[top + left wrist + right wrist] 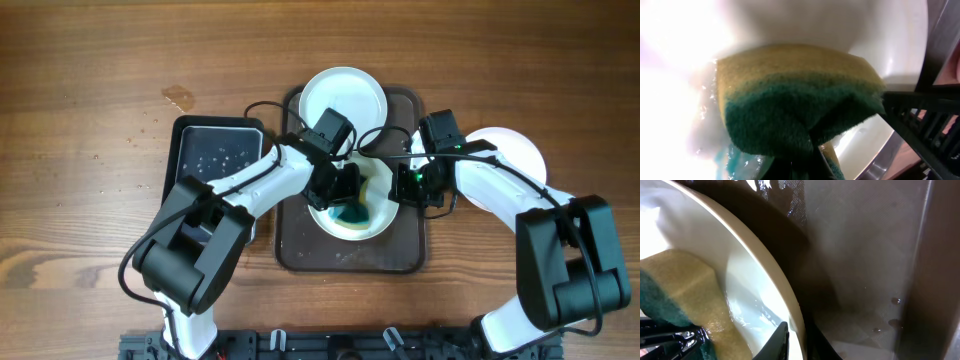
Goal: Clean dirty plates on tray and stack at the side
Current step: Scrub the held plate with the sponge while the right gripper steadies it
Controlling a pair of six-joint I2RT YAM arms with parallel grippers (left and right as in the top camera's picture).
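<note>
Closest to me, on the near half of the brown tray (350, 256), sits the near plate (376, 205), white and wet. The left gripper (346, 200) hangs over its middle with its fingers clamped on a sponge (353, 214), part yellow foam and part dark green scourer, which lies against the inside of the plate. From the left wrist camera the sponge fills the middle of the view. A puddle of teal liquid (737, 162) lies by its lower left corner, and water glints on the white beside it.

At the plate's right edge is the right gripper (400, 190). Its wrist camera shows one dark finger (780, 337) inside the rim and another dark shape just outside and below it, so it looks pinched onto the rim. Past that rim the tray floor is bare brown with a few droplets.

Further back, at the far end of the same tray, the far plate (343, 97) lies flat and plain white, its far edge reaching over the tray's rim. Off the tray to the right, on the wooden table (90, 250), the third plate (520, 150) rests partly hidden under the right arm. Just beside the brown tray on the left is a smaller black tray (215, 150), speckled with drops.
</note>
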